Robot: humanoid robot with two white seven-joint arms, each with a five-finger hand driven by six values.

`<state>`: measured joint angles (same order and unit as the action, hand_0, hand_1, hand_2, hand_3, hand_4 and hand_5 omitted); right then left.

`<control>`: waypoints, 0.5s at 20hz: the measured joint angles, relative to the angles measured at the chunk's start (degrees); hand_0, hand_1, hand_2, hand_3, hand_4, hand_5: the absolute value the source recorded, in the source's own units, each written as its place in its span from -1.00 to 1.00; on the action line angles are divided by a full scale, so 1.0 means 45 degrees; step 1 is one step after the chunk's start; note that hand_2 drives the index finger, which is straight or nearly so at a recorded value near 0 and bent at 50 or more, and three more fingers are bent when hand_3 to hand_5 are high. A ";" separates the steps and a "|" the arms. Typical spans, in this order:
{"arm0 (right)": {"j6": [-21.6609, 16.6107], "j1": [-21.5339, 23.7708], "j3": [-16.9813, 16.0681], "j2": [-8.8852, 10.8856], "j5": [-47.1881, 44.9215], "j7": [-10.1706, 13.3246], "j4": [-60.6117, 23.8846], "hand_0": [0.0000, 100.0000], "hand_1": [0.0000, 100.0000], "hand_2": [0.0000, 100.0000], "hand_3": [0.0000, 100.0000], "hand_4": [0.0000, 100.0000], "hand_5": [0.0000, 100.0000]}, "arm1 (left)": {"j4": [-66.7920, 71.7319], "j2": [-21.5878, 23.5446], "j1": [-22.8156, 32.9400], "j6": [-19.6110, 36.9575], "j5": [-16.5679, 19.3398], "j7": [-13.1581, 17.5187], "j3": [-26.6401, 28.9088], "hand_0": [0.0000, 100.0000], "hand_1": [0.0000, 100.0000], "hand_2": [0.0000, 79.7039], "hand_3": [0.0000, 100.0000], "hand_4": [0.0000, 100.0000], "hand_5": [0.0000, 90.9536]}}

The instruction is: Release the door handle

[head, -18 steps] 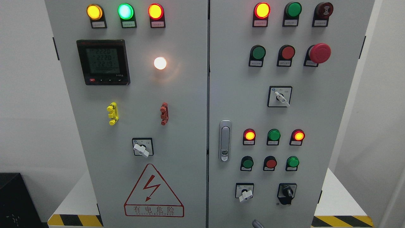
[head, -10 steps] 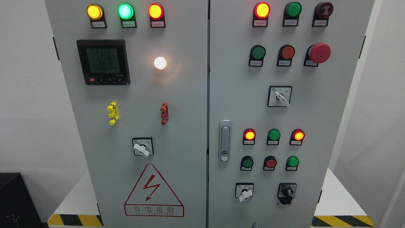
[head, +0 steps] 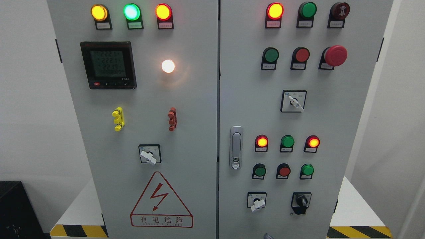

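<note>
The silver door handle (head: 236, 147) lies flush and upright on the left edge of the grey cabinet's right door (head: 332, 116). Nothing touches it. Both doors look closed, with the seam (head: 218, 99) running straight between them. A small grey tip of my right hand (head: 267, 236) pokes in at the bottom edge, well below the handle and apart from it. Too little of it shows to tell how it is held. My left arm is out of view.
Lit indicator lamps, push buttons, a red mushroom stop button (head: 336, 55) and rotary switches (head: 257, 202) cover the doors. A meter display (head: 108, 64) sits on the left door. Yellow-black hazard stripes (head: 79, 230) mark the white base. A black box (head: 15, 212) stands at lower left.
The grey tip of the hand at the bottom edge has sunk lower and now shows less. The meter digits flicker. Handle and doors have not moved.
</note>
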<state>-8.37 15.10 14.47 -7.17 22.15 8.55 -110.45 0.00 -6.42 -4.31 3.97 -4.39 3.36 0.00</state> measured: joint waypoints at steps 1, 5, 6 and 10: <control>0.0013 -0.0010 0.0006 0.0000 0.0006 -0.0002 -0.0024 -0.26 -0.47 -1.00 -0.77 -0.48 -0.54 | 0.0000 0.0000 0.0000 0.0000 0.0000 0.0000 0.0000 -1.00 -1.00 -0.95 -0.82 -0.97 -1.00; 0.0019 -0.0047 0.0030 0.0000 0.0054 -0.0065 -0.0152 -0.25 -0.46 -1.00 -0.68 -0.25 -0.26 | 0.0000 0.0000 0.0000 0.0000 0.0000 0.0000 0.0000 -1.00 -1.00 -0.95 -0.81 -0.97 -1.00; 0.0019 -0.0054 0.0034 0.0000 0.0091 -0.0067 -0.0187 -0.23 -0.46 -1.00 -0.66 -0.24 -0.24 | 0.0000 0.0000 0.0000 0.0000 0.0000 0.0000 0.0000 -1.00 -1.00 -0.94 -0.81 -0.97 -1.00; 0.0019 -0.0111 0.0053 -0.0002 0.0783 0.0030 -0.0411 -0.21 -0.45 -1.00 -0.58 -0.18 -0.21 | 0.0000 0.0000 0.0000 0.0000 0.0000 0.0000 0.0000 -1.00 -1.00 -0.94 -0.81 -0.98 -1.00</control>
<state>-8.29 14.60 14.71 -7.17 25.67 8.69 -112.31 0.00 -6.42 -4.31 3.97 -4.39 3.36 0.00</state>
